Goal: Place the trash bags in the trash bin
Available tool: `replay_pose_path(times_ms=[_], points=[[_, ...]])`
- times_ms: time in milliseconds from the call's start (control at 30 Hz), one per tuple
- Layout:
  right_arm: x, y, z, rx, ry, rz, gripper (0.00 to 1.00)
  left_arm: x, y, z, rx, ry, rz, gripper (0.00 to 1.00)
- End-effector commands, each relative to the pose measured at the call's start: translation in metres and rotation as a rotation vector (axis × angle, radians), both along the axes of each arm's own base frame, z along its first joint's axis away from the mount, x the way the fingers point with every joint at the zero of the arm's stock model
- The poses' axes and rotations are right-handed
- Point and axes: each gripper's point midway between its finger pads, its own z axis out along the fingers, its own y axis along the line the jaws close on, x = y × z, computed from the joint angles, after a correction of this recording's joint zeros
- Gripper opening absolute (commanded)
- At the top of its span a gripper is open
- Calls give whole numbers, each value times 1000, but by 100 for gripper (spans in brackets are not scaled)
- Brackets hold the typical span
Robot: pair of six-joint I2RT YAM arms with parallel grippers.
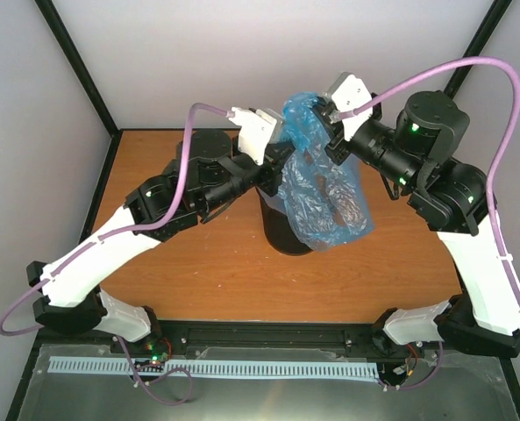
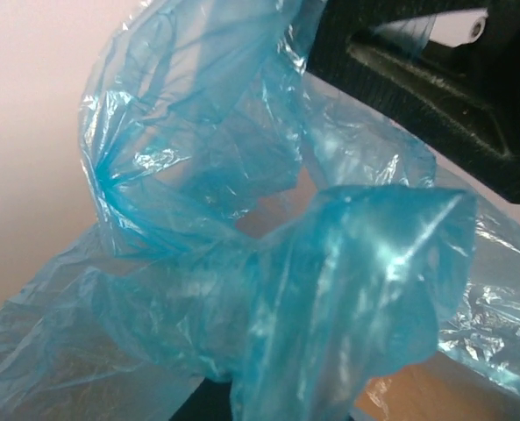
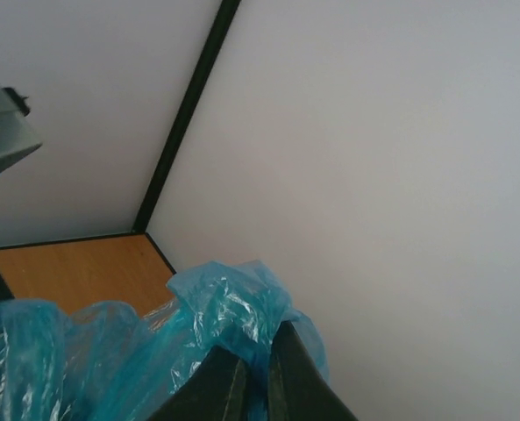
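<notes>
The black bin (image 1: 280,235) stands on the counter (image 1: 198,272). The blue bag (image 1: 323,189) hangs over the bin, held up between both tools. The left tool (image 1: 277,158) is clamped shut on the bag's side. The right tool (image 3: 252,386) pinches its top edge, with the fingers (image 3: 290,381) nearly together.

Wrinkled blue bag (image 1: 323,189) hangs over black bin (image 1: 280,235).
</notes>
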Motion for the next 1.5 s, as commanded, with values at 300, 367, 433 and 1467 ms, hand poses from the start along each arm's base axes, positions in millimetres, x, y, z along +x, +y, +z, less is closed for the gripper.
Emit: replay_pose_path(times_ms=[300,367,433,1467], points=[[66,-21,-1,-10,-69,-291,6,74,-6,-4,24,6,99,1],[74,-23,-3,1,-59,-289,9,81,-5,-4,25,4,117,1],[78,-24,-6,4,-28,-271,11,90,-1,-9,29,21,135,1],[41,-145,-100,262,178,-533,99,118,65,-76,31,87,218,1]])
